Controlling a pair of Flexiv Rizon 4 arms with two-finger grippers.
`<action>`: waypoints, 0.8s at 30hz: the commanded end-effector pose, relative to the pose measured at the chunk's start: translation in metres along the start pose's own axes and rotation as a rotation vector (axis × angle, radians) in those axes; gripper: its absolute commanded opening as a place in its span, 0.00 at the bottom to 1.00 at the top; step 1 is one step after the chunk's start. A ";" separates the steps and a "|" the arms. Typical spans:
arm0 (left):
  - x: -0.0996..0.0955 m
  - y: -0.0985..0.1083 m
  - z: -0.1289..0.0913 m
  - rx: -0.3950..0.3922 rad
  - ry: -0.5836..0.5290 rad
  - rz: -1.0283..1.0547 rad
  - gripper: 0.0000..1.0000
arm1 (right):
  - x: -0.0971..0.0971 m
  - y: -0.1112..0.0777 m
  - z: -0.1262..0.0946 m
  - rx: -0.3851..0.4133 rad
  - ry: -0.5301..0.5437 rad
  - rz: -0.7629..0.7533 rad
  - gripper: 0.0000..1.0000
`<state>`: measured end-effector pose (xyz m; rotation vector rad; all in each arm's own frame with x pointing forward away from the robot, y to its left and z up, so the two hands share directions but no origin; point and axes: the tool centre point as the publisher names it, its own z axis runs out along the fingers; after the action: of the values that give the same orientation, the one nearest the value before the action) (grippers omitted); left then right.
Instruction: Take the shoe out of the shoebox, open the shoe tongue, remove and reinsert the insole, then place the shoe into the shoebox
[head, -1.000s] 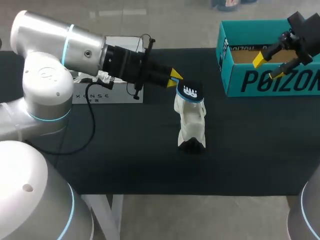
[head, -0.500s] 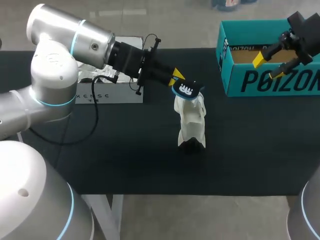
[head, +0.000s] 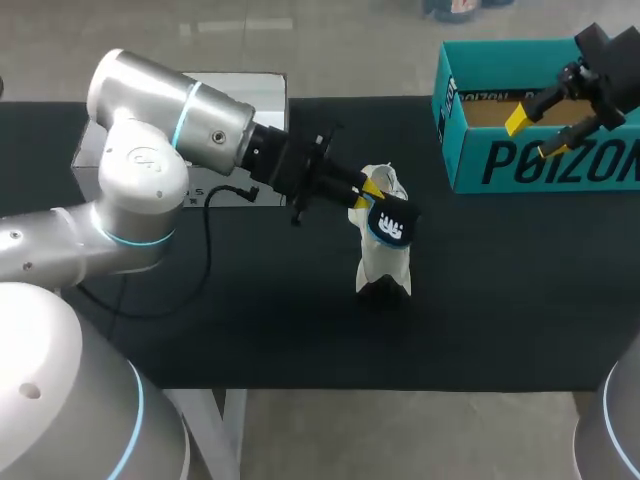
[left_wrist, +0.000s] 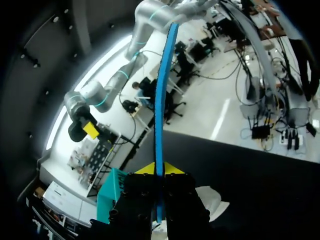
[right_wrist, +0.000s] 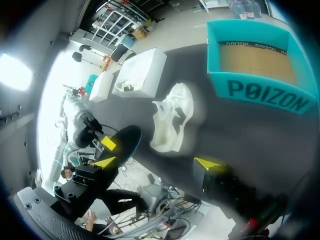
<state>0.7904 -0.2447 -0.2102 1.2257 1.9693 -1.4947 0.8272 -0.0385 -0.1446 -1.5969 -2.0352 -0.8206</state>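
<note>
A white shoe (head: 383, 258) lies on the black table near its middle. My left gripper (head: 371, 190) is just above the shoe's far end, shut on a dark blue insole (head: 392, 226) with white print that hangs over the shoe. The left wrist view shows the insole (left_wrist: 160, 95) edge-on as a blue strip pinched between the yellow tips (left_wrist: 159, 169). My right gripper (head: 545, 126) hangs open and empty above the front wall of the teal shoebox (head: 540, 165). From the right wrist view, the shoe (right_wrist: 172, 117) and the shoebox (right_wrist: 255, 87) lie ahead of that gripper (right_wrist: 156, 163).
A white box (head: 235, 140) with some white stuffing sits at the back left of the table, behind my left arm. The teal shoebox stands open at the back right corner. Black tabletop (head: 500, 300) stretches in front of the shoe.
My left arm has swung forward and to the right, carrying the insole from beside the shoe's far end down over the shoe. The right arm has stayed still.
</note>
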 end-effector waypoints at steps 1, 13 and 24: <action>-0.002 0.012 0.021 0.006 0.046 -0.004 0.00 | 0.000 0.001 0.000 0.002 -0.002 0.001 1.00; 0.022 0.035 0.038 0.007 0.098 -0.077 0.00 | 0.000 0.001 0.000 0.002 -0.002 0.001 1.00; 0.050 0.056 0.051 -0.025 0.126 -0.085 0.00 | 0.000 0.001 0.000 0.002 -0.002 0.001 1.00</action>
<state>0.7981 -0.2614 -0.2905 1.2836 2.1362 -1.4661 0.8272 -0.0385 -0.1445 -1.5972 -2.0350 -0.8202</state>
